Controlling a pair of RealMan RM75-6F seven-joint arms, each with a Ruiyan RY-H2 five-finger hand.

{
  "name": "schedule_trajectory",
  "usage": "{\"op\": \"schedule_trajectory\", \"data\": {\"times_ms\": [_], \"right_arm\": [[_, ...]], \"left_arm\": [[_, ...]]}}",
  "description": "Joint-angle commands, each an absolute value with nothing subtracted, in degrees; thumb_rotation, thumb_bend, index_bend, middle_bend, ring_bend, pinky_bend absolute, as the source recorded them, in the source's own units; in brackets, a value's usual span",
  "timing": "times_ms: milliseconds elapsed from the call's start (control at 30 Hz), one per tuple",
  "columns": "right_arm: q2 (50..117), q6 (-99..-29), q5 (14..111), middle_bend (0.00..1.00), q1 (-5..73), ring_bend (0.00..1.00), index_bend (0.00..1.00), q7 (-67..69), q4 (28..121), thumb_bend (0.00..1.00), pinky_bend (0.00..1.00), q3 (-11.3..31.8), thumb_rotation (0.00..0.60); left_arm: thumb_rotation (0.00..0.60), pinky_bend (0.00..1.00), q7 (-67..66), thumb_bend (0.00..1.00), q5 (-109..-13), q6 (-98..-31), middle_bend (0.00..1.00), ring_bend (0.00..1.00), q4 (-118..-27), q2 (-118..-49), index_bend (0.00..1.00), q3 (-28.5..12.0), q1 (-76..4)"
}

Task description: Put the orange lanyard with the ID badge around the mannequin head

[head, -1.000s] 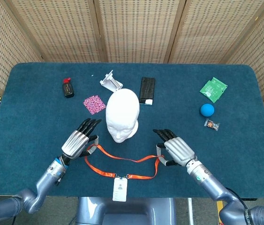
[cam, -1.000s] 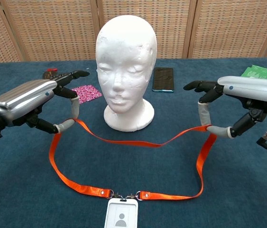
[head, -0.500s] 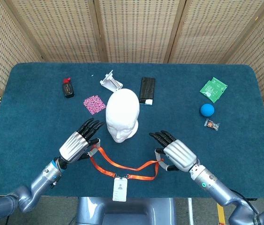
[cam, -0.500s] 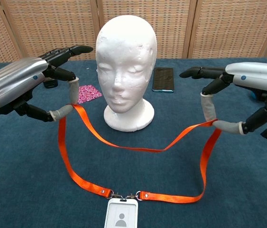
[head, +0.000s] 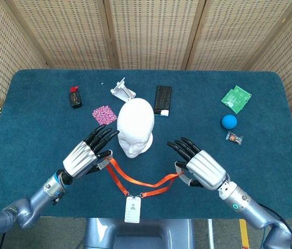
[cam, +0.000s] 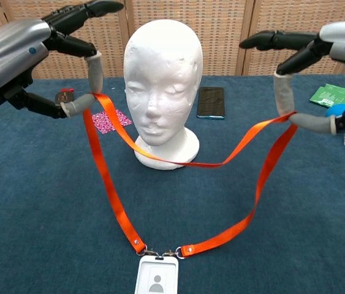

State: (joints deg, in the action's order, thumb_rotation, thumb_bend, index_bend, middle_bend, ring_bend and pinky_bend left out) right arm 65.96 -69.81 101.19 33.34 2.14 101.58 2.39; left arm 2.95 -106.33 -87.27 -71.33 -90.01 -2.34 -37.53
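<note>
The lanyard [cam: 178,162] is pinched by the left hand [cam: 19,58] and right hand [cam: 337,49]; the loop should be raised above the mannequin head [cam: 163,73], spread wide.

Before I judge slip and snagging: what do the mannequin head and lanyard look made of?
Mannequin head: seemingly matte white foam; its surface looks grainy and dented. Orange lanyard: a flat woven-looking ribbon with slight sheen, draping limply, ending in small metal clips above the white plastic ID badge.

Toward the table's [head: 42,109] far edge lie a red-capped black bottle [head: 74,97], a pink patterned square [head: 104,114], a white plastic holder [head: 123,88] and a black phone [head: 162,99]. Near the right edge: a green packet [head: 236,98], a blue ball [head: 229,122], a small wrapped sweet [head: 234,137].
</note>
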Motion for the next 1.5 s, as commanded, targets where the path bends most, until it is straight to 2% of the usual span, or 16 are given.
{"op": "schedule_trajectory", "data": {"times_ms": [33,267,433,567,833,1000,1133,1500], "right_arm": [[64.6,-70.7,99.9,0.00,33.5,0.00,0.75,2.4,103.3,0.75,0.00,4.0,0.600],[61.9,-71.3,93.9,0.00,34.5,0.00,0.75,4.7,106.6,0.75,0.00,9.3,0.600],[60.6,-68.0,83.3,0.00,36.9,0.00,0.75,9.4,107.9,0.75,0.00,15.2,0.600],[60.3,-65.3,76.4,0.00,39.1,0.00,0.75,10.3,107.0,0.75,0.00,19.0,0.600],[60.9,-60.8,67.2,0.00,42.6,0.00,0.75,10.5,104.3,0.75,0.00,23.3,0.600],[61.0,-59.2,63.1,0.00,44.2,0.00,0.75,9.8,103.2,0.75,0.00,25.2,0.600],[62.7,-55.0,56.3,0.00,47.7,0.00,0.75,7.1,99.5,0.75,0.00,26.0,0.600],[68.0,-48.8,44.4,0.00,53.3,0.00,0.75,4.1,89.3,0.75,0.00,26.4,0.600]], "left_arm": [[0.600,0.00,2.7,0.43,-104.9,-86.4,0.00,0.00,-74.5,-88.1,0.67,-3.9,-38.2],[0.600,0.00,5.9,0.43,-98.1,-83.3,0.00,0.00,-81.0,-84.6,0.67,-8.4,-39.1],[0.600,0.00,7.3,0.43,-89.5,-75.5,0.00,0.00,-86.4,-81.1,0.68,-12.5,-41.1],[0.600,0.00,6.3,0.43,-84.7,-71.6,0.00,0.00,-87.3,-79.5,0.68,-15.7,-42.9],[0.600,0.00,3.4,0.43,-78.2,-66.8,0.00,0.00,-87.1,-78.3,0.68,-19.4,-45.5],[0.600,0.00,2.5,0.43,-73.2,-64.0,0.00,0.00,-86.6,-78.5,0.68,-21.8,-47.1],[0.600,0.00,-1.3,0.43,-65.7,-60.0,0.00,0.00,-85.4,-79.1,0.67,-24.1,-49.5],[0.600,0.00,-6.1,0.43,-56.1,-55.5,0.00,0.00,-79.1,-82.6,0.65,-25.0,-53.2]]}}
